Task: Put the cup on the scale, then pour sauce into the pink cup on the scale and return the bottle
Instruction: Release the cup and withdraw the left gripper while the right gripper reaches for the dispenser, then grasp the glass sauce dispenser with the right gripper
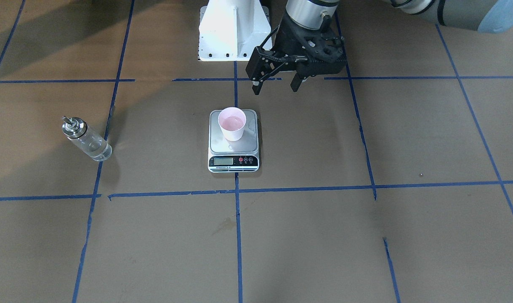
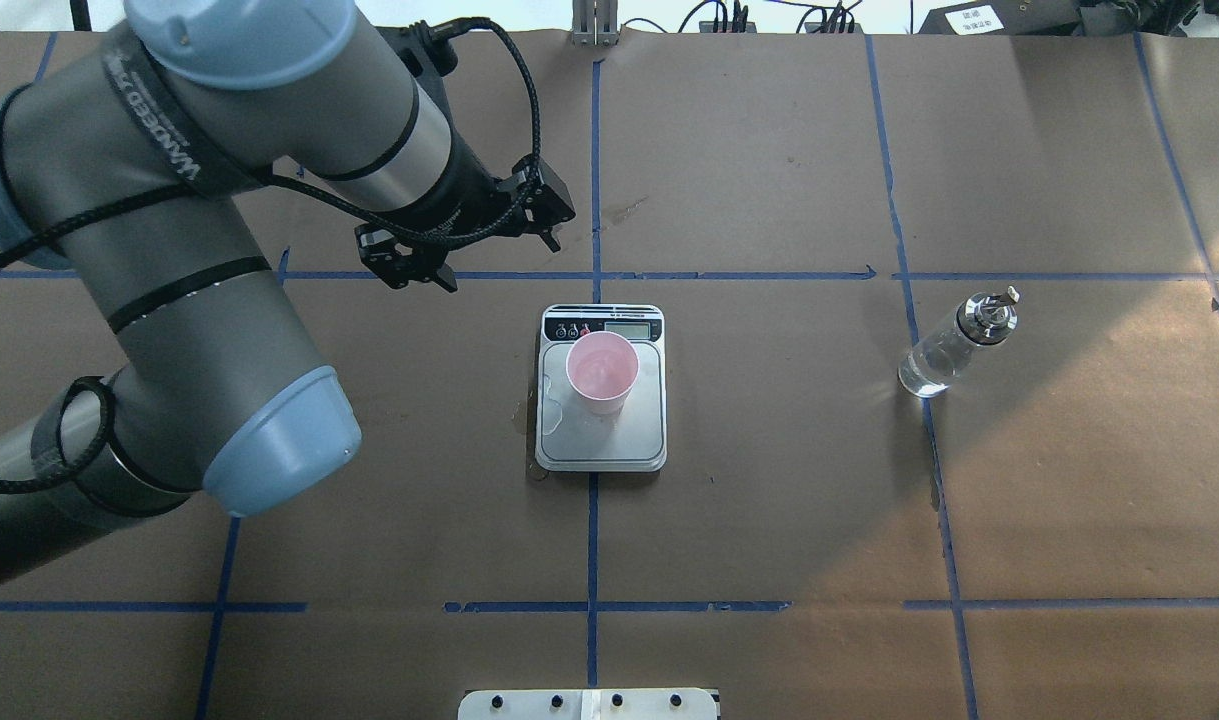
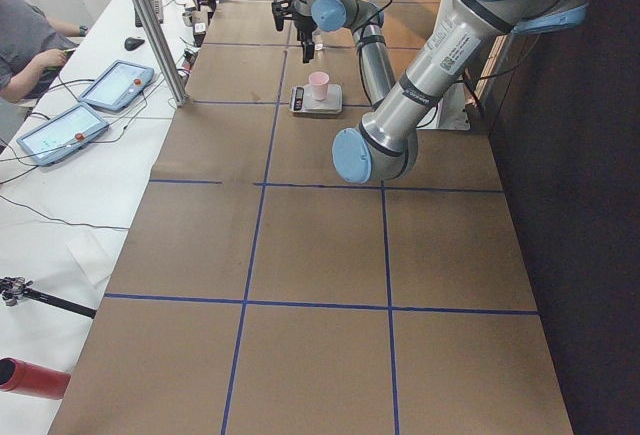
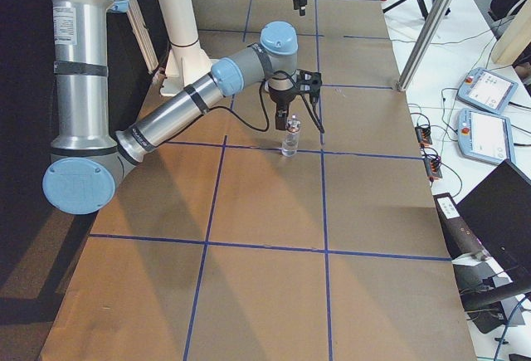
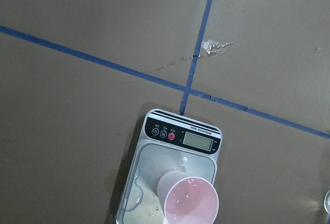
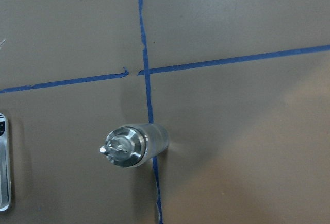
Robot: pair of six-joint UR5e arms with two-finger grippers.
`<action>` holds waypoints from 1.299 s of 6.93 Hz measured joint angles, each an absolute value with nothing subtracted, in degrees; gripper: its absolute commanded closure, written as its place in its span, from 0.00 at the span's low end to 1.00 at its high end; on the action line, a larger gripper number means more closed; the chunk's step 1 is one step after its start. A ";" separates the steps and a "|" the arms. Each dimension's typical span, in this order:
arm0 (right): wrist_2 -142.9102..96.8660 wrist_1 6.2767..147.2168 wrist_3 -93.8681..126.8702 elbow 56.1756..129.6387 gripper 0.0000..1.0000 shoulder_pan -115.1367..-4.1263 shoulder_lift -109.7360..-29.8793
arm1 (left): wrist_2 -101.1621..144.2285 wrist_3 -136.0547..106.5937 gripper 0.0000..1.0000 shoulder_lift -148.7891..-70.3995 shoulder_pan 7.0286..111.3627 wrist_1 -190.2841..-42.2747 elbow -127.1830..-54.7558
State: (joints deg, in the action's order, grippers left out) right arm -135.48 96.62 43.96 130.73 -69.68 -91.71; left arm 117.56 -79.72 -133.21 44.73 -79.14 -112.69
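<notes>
The pale pink cup [image 1: 232, 123] stands upright on the scale [image 1: 233, 162], toward the end away from its display; they also show in the overhead view, cup [image 2: 601, 372] on scale [image 2: 609, 445]. The left wrist view shows the cup [image 5: 192, 203] wet inside and drops on the scale's platform [image 5: 154, 167]. My left gripper [image 1: 277, 82] is open and empty, raised beside the scale. The bottle [image 2: 954, 345] with clear sauce stands upright far to my right. My right gripper [image 4: 297, 127] hangs raised near the bottle [image 4: 289, 141]; it is open.
The white robot base [image 1: 233, 29] stands behind the scale. Blue tape lines cross the brown table cover. A wet mark [image 5: 216, 46] lies on the tape beyond the scale. Tablets [image 4: 489, 91] and a seated person [image 3: 25, 50] are at the operators' side table.
</notes>
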 measured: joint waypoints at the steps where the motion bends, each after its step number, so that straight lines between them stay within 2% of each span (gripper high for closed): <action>1: -129.87 91.10 54.19 132.98 0.00 -62.92 -92.84 | 117.64 -75.64 0.00 -131.65 47.17 -77.64 -114.22; 3: -111.52 75.22 70.58 134.09 0.00 -47.10 -99.97 | 117.68 -64.84 0.00 -129.34 52.16 -72.89 -116.95; 4: -101.61 71.53 75.50 133.84 0.00 -39.80 -101.98 | 117.67 -59.15 0.00 -126.93 54.57 -71.41 -118.05; 6: -84.09 69.48 80.40 132.16 0.00 -29.59 -103.02 | 117.54 -47.15 0.00 -120.43 59.10 -70.63 -119.54; 9: -64.54 68.17 82.82 125.57 0.00 -21.78 -102.47 | 117.13 -31.16 0.00 -112.02 63.28 -71.15 -119.69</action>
State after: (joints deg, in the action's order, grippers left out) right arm -64.54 68.17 82.82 125.57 -21.78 -102.47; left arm 117.13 -31.16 -112.02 63.28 -71.15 -119.69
